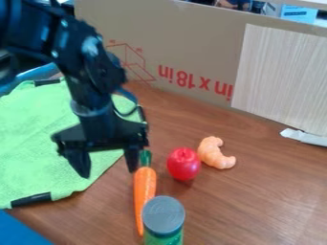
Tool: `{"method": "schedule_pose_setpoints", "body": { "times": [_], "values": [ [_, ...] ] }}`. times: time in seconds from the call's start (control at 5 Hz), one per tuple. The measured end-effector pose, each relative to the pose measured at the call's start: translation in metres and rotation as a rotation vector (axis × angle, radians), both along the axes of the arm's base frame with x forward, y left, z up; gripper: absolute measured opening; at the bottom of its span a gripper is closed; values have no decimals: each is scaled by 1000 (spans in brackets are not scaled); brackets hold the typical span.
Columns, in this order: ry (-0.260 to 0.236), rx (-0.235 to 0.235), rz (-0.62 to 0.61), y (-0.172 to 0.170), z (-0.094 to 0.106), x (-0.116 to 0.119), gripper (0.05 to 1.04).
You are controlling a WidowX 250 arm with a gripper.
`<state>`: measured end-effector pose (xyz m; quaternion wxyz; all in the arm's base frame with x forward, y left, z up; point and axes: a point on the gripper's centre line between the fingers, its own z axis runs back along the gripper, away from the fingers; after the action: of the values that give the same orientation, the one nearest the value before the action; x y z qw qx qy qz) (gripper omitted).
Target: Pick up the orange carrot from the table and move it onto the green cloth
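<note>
Camera view: tool [106, 162] spread, so nothing pinched, near carrot [145, 185], which rests steady because surface [256, 201] bears it lengthwise, between cloth [38, 129] and apple [184, 164], can [164, 215] by its tip, croissant [214, 153] beside apple

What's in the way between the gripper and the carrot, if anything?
Nothing visible stands between the gripper and the carrot. The can stands by the carrot's tapered end, away from the gripper.
</note>
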<state>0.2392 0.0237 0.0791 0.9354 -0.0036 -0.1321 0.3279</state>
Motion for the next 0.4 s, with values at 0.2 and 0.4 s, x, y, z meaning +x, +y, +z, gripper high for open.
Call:
{"method": "schedule_pose_setpoints", "body": {
  "times": [0.2, 0.4],
  "values": [
    [18, 10, -18, -16, -9, 2, 1000],
    [29, 4, -23, -24, -13, 2, 1000]
  ]
}}
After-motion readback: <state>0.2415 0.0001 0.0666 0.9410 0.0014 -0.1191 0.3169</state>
